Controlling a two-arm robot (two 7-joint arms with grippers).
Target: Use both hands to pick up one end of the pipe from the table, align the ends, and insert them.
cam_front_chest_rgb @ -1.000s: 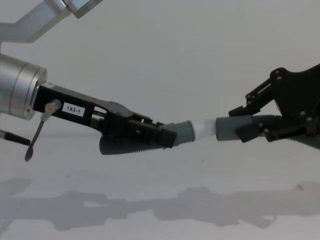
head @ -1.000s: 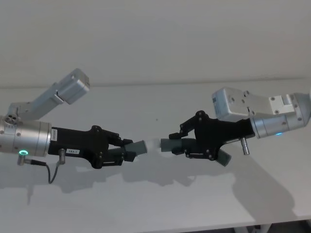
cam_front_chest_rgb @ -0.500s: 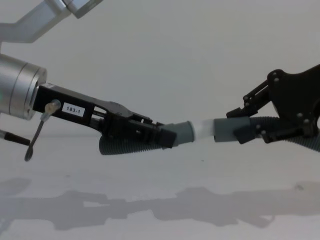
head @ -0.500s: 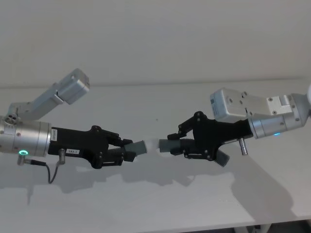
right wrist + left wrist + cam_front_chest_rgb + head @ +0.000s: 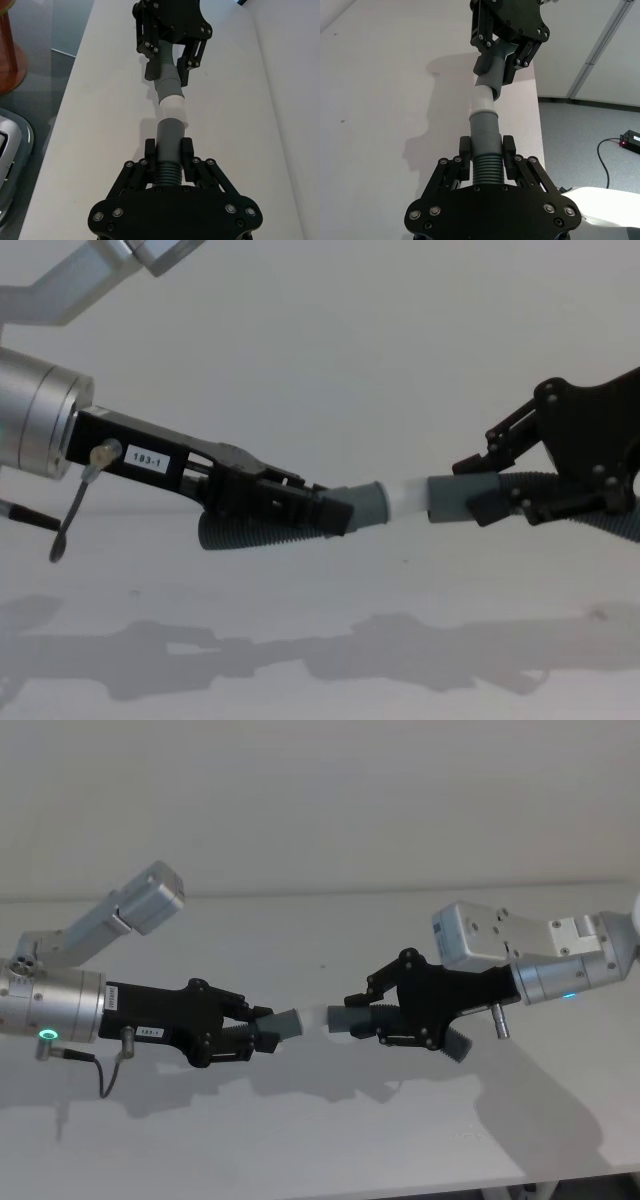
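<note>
Two hose pieces are up off the table [image 5: 330, 920] on my head view, one in each gripper, and they meet near the middle. My left gripper [image 5: 262, 1025] reaches in from the left with its jaws pinching the left hose piece [image 5: 283, 1023] just behind the smooth cuff. My right gripper [image 5: 362, 1011] comes in from the right, jaws pinching the right hose piece [image 5: 352, 1018]. Between the two cuffs I see a short pale whitish tip [image 5: 316, 1018].

On the chest view, the left gripper [image 5: 325, 510] slopes down toward the centre, and the ribbed body of the left hose piece [image 5: 260, 530] hangs under it, curving back to the left. Its cuff [image 5: 368, 505] points slightly upward, and the whitish tip [image 5: 405, 498] runs from it to the mouth of the right cuff [image 5: 462, 497]. I cannot tell how far the tip has entered. The right gripper [image 5: 480, 485] holds its piece level, with ribbed hose trailing off to the right edge.

From the left wrist view, my own fingers [image 5: 465, 164] clamp the ribbed section on both sides, and the cuff and whitish tip [image 5: 482, 100] lead straight to the other piece, which bends slightly off line.

In the right wrist view, the fingers [image 5: 151, 155] squeeze the ribbed part, and the cuff [image 5: 170, 132] faces the whitish tip [image 5: 173, 107], very close or just touching.
</note>
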